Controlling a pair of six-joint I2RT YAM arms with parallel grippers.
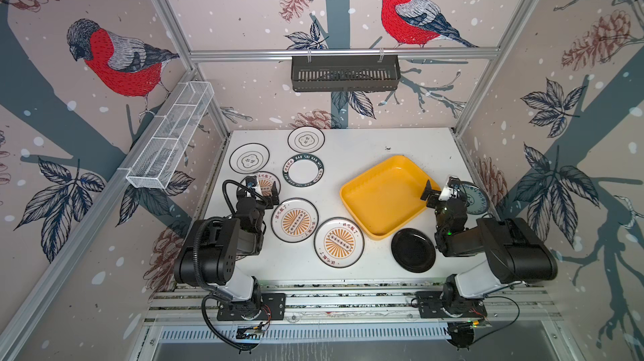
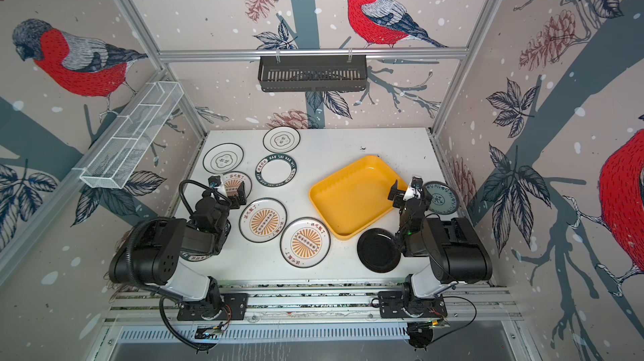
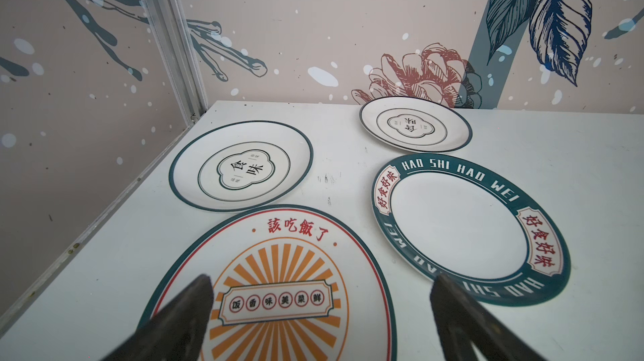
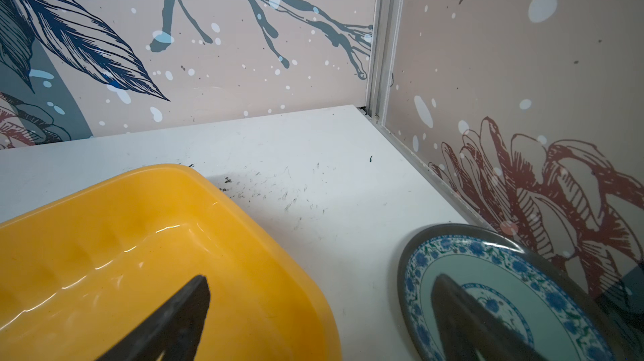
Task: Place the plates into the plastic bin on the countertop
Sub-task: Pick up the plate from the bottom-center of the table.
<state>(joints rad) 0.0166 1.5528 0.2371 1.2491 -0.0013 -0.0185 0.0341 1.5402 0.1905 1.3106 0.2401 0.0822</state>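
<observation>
The shallow yellow plastic bin [image 1: 380, 195] sits empty on the white speckled bench [image 1: 355, 150], round plates [image 1: 294, 220] lying flat around it. Left fingers [image 3: 181, 317], spread wide and empty, hover over an orange-sunburst plate [image 3: 278, 265], likely the first pick. Right fingers [image 4: 174, 317], equally open, straddle bin and blue-green patterned plate [image 4: 488, 265].

The sunburst plate [image 3: 296, 261] beneath the left gripper [image 3: 320, 286] carries red "該吃飯了" near its rim and "饭香味美菜鲜" in its central banner. Just ahead of that gripper, the dark-rimmed plate [image 3: 467, 230] reads "HAO SHI HAO WEI" twice around, with "好食好味" in red panels. Farther ahead, the nearer flower-outline plate [image 3: 240, 167] and the farther flower-outline plate [image 3: 414, 125] each show "食味" at centre.
</observation>
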